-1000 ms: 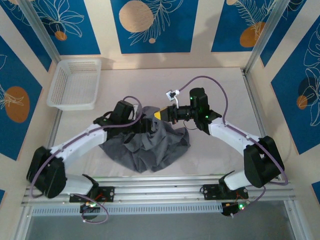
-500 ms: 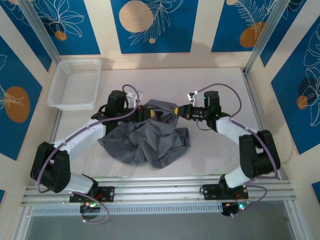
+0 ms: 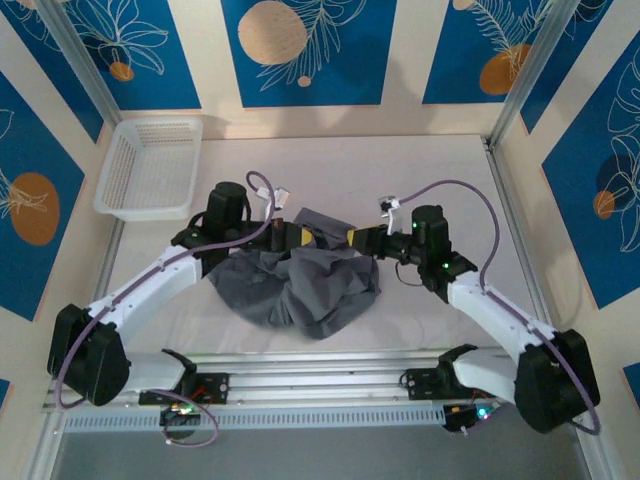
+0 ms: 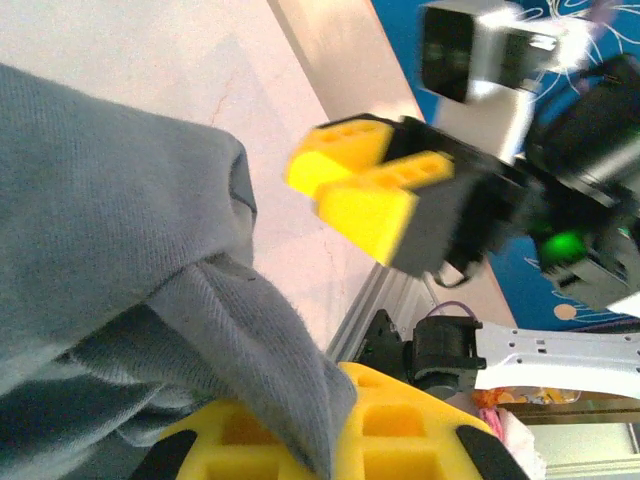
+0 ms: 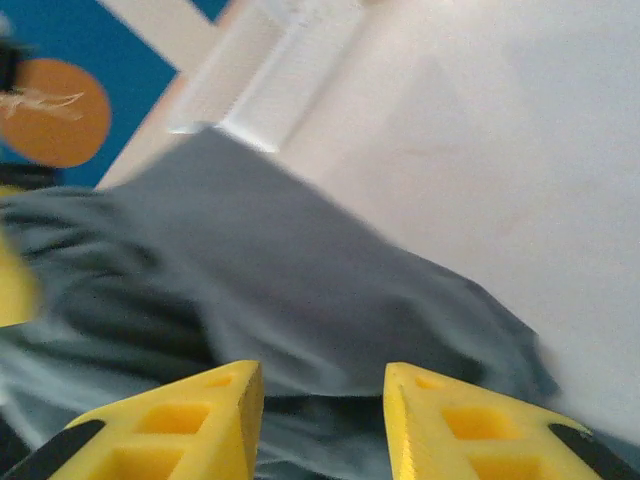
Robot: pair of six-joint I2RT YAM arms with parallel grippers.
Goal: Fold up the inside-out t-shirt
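Presently, the inside-out t-shirt [image 3: 300, 285] is being spread, clamped in the left claw [image 3: 298, 236]; a hem grasp is being required of the parted right claw [image 3: 358, 238].

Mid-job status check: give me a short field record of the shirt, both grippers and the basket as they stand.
garment: slate-grey cotton t-shirt, crumpled in a heap at mid-table, not yet folded
left gripper: shut, pinching a fold at the garment's far edge
right gripper: open, nothing between its jaws, at the garment's far right edge
container: white plastic mesh basket, far left of the table, apart from the garment
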